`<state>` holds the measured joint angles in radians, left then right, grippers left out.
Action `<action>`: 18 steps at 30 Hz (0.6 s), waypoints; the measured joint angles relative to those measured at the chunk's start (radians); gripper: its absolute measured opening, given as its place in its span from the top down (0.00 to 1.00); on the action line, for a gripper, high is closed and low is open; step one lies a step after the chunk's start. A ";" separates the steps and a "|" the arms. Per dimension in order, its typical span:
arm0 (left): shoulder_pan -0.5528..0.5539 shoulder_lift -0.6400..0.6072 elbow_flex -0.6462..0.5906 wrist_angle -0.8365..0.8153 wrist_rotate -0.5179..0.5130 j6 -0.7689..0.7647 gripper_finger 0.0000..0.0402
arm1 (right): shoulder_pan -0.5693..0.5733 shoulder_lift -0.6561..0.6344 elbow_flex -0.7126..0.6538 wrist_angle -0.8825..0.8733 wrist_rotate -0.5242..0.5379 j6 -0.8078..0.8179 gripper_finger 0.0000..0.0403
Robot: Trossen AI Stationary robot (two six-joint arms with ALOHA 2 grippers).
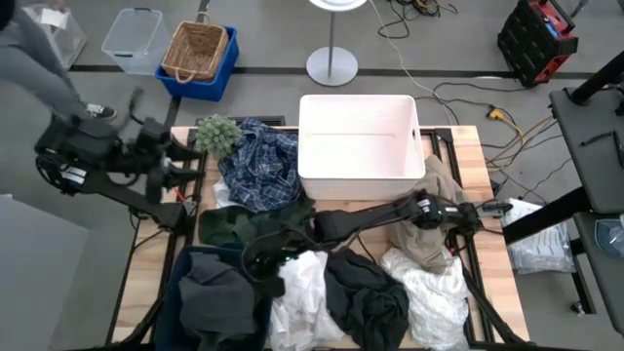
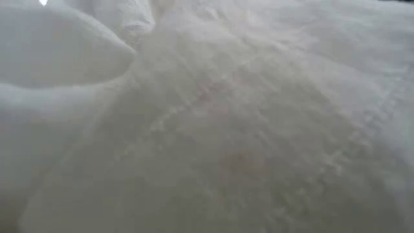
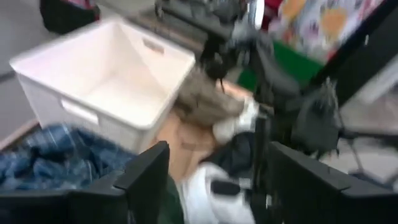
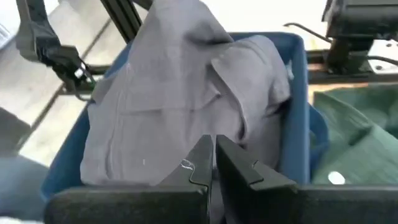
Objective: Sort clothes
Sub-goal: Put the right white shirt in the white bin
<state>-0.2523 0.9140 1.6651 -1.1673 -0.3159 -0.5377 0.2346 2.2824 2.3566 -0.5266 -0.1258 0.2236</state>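
The clothes lie heaped over the table: a blue plaid piece (image 1: 258, 166), a dark green one (image 1: 232, 226), white ones (image 1: 304, 304) (image 1: 431, 292), a dark one (image 1: 368, 304) and a khaki one (image 1: 429, 234). A grey garment (image 4: 180, 93) fills a blue bin (image 1: 180, 292) at the near left. My right gripper (image 4: 212, 163) (image 1: 256, 261) hovers shut at that bin's rim, with nothing between its fingers. My left gripper (image 3: 217, 180) (image 1: 185, 156) stands open at the table's left edge and holds nothing. In the low view, white cloth (image 2: 207, 116) fills the frame.
A white bin (image 1: 359, 146) stands at the table's far middle, with a small green plant (image 1: 216, 134) to its left. On the floor beyond the table are a wicker basket in a blue crate (image 1: 200, 54), a clear box (image 1: 136, 39) and a lamp base (image 1: 331, 64).
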 joint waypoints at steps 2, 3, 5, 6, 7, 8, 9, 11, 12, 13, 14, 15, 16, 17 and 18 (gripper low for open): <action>0.000 0.006 -0.028 -0.014 0.040 -0.003 0.44 | -0.001 -0.031 -0.001 -0.067 0.015 -0.004 0.97; -0.001 0.007 -0.043 -0.015 0.060 -0.005 0.46 | -0.001 -0.051 -0.001 -0.094 0.028 -0.004 0.97; -0.002 0.007 -0.080 -0.020 0.096 -0.015 0.53 | 0.001 -0.086 0.000 -0.149 0.060 -0.010 0.97; -0.002 0.004 -0.096 -0.022 0.104 -0.024 0.56 | 0.004 -0.100 0.000 -0.176 0.079 -0.014 0.97; -0.002 0.003 -0.112 -0.020 0.110 -0.032 0.59 | 0.006 -0.113 0.000 -0.198 0.099 -0.016 0.97; -0.002 0.000 -0.128 -0.020 0.119 -0.039 0.63 | 0.009 -0.126 0.000 -0.223 0.116 -0.016 0.97; -0.002 -0.004 -0.143 -0.021 0.121 -0.045 0.66 | 0.011 -0.135 0.000 -0.250 0.132 -0.017 0.97; -0.002 -0.011 -0.164 -0.028 0.140 -0.055 0.72 | 0.014 -0.156 -0.001 -0.294 0.158 -0.016 0.97; -0.003 -0.013 -0.172 -0.029 0.162 -0.060 0.75 | 0.016 -0.165 -0.001 -0.315 0.170 -0.016 0.97; -0.003 -0.014 -0.177 -0.029 0.188 -0.068 0.78 | 0.017 -0.177 -0.001 -0.334 0.183 -0.016 0.97; -0.003 -0.018 -0.181 -0.029 0.210 -0.081 0.80 | 0.017 -0.190 -0.001 -0.355 0.190 -0.016 0.97; -0.005 -0.020 -0.185 -0.030 0.234 -0.097 0.83 | 0.018 -0.200 -0.001 -0.376 0.198 -0.013 0.97; -0.009 -0.020 -0.189 -0.031 0.254 -0.114 0.85 | 0.018 -0.207 -0.001 -0.395 0.205 -0.005 0.97; -0.016 -0.023 -0.194 -0.031 0.266 -0.128 0.87 | 0.018 -0.214 -0.001 -0.411 0.207 0.001 0.97; -0.024 -0.025 -0.199 -0.031 0.277 -0.137 0.89 | 0.018 -0.219 -0.001 -0.428 0.208 0.005 0.97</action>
<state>-0.2762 0.8895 1.4658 -1.1981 -0.0385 -0.6750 0.2531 2.0633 2.3558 -0.9542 0.0819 0.2287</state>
